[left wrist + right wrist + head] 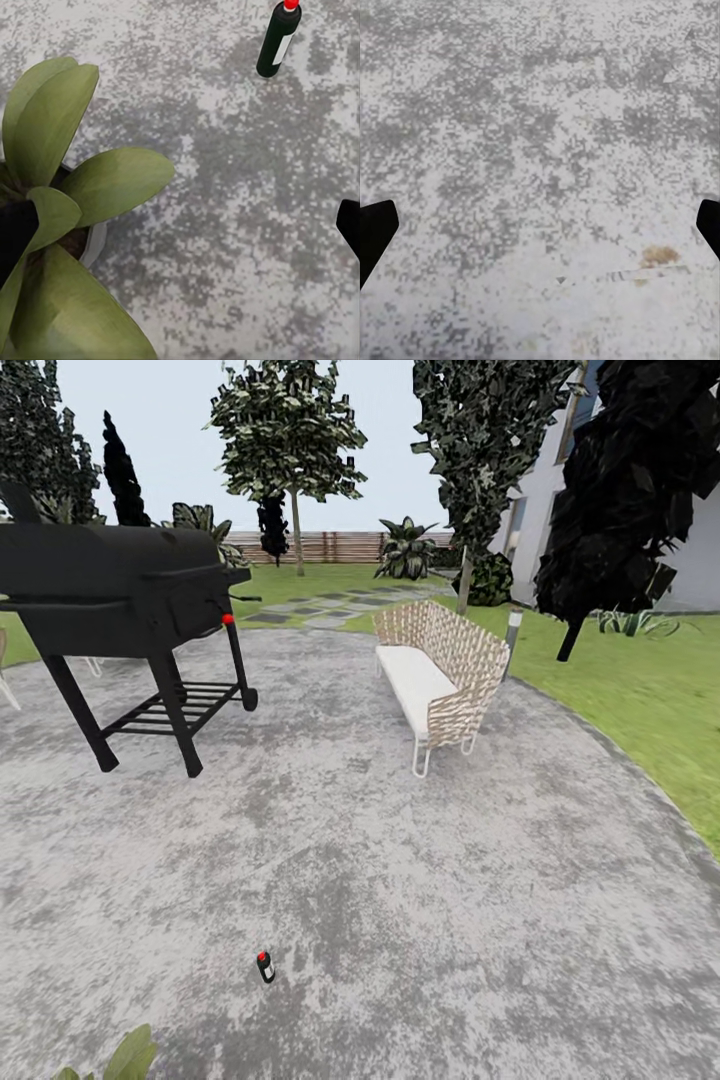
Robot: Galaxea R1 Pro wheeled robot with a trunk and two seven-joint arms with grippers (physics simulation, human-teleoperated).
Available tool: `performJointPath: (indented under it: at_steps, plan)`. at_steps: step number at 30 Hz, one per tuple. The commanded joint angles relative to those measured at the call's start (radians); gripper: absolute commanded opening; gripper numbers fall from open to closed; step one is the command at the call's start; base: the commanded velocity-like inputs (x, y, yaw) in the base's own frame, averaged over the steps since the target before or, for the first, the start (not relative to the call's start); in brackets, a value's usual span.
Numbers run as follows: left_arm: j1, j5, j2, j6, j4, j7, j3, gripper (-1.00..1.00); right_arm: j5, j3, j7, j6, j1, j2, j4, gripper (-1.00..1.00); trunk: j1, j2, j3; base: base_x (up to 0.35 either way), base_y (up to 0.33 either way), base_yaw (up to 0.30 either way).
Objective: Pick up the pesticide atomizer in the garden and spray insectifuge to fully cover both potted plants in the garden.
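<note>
— Leaves of one potted plant (67,202) show at left in the left gripper (180,225) camera; both grippers spread, empty.
— Atomizer (265,966) stands untouched on the patio (450,880). Approach, reach down, grasp it.

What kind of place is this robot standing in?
Most likely a home's back garden: a black barbecue grill and a woven bench stand on a round grey patio, with lawn and trees beyond.

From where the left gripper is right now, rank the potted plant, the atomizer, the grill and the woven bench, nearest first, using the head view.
1. Potted plant, right under the left gripper.
2. Atomizer, on the patio ahead.
3. Grill, far left, and bench, far right: too close to call.
</note>
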Motion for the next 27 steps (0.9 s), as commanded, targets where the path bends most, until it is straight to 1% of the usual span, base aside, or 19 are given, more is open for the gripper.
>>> performJointPath:
  at_steps: [1, 15, 27]
  plan:
    - [-0.001, 0.009, 0.000, -0.003, 0.001, 0.001, -0.004, 1.00, 0.001, 0.000, -0.001, -0.003, 0.000, 0.000, 0.001, 1.00, 0.000, 0.000, -0.001, 0.000, 0.000, 0.002]
    - [0.000, 0.009, -0.002, -0.004, 0.001, 0.001, -0.004, 1.00, 0.001, -0.002, 0.001, -0.003, 0.000, 0.000, 0.001, 1.00, 0.000, 0.000, -0.003, 0.017, -0.010, 0.000]
    - [-0.001, 0.009, -0.001, -0.005, 0.001, 0.001, -0.004, 1.00, 0.004, 0.006, 0.007, -0.002, 0.000, -0.007, 0.003, 1.00, 0.000, 0.000, -0.003, 0.172, -0.177, 0.000]
